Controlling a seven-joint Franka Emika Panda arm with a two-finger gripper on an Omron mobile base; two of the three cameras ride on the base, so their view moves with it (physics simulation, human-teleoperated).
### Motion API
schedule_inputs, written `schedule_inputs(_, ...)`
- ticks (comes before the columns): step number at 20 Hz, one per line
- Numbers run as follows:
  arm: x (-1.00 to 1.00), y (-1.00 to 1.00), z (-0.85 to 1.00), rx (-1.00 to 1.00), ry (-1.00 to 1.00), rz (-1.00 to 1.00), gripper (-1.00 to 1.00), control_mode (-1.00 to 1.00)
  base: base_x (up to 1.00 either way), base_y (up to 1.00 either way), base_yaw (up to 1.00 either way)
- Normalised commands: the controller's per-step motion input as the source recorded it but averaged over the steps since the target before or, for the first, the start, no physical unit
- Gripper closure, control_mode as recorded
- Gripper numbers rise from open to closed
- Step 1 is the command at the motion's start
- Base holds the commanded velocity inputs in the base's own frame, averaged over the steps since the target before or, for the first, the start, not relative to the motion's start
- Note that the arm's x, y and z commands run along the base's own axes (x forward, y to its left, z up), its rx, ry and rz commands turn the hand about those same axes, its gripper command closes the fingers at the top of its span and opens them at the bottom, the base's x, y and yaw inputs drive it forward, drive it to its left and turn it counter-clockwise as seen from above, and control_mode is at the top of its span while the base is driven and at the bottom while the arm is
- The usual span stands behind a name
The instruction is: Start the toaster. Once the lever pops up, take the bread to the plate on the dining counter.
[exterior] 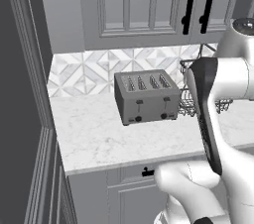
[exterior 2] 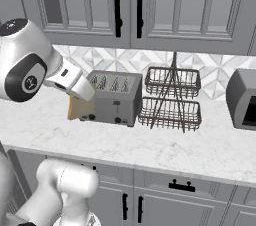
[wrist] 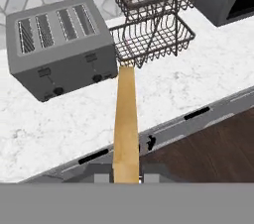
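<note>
Evidently the gripper (wrist: pixel 126 177) is pinching the bread (wrist: pixel 125 119), held edge-on clear of the counter (exterior: pixel 114 139), out in front of the toaster (exterior: pixel 147 97), which stands toward the counter's back edge beside the wire basket (exterior 2: pixel 171 99). The step in hand appears to be the carry to the plate: the grip should be kept firm and the slice swung away from the basket wires, then lowered flat, since a thin slice pinched at one end may slip or tilt

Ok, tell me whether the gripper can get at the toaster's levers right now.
Probably not cleanly: open counter lies before the toaster, but the gripper is shut on the bread, which juts out ahead of it.
</note>
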Motion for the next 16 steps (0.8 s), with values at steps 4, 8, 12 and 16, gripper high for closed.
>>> schedule_inputs(4, 0.00, 0.00, 0.00, 0.00, 0.00, 0.00, 1.00, 1.00, -1.00, -0.06, -0.14)
schedule_inputs(8, 0.00, 0.00, 0.00, 0.00, 0.00, 0.00, 1.00, 1.00, -0.27, -0.45, -0.59)
schedule_inputs(12, 0.00, 0.00, 0.00, 0.00, 0.00, 0.00, 1.00, 1.00, 0.00, -0.44, -0.76)
schedule_inputs(16, 0.00, 0.00, 0.00, 0.00, 0.00, 0.00, 1.00, 1.00, 0.00, -0.54, -0.76)
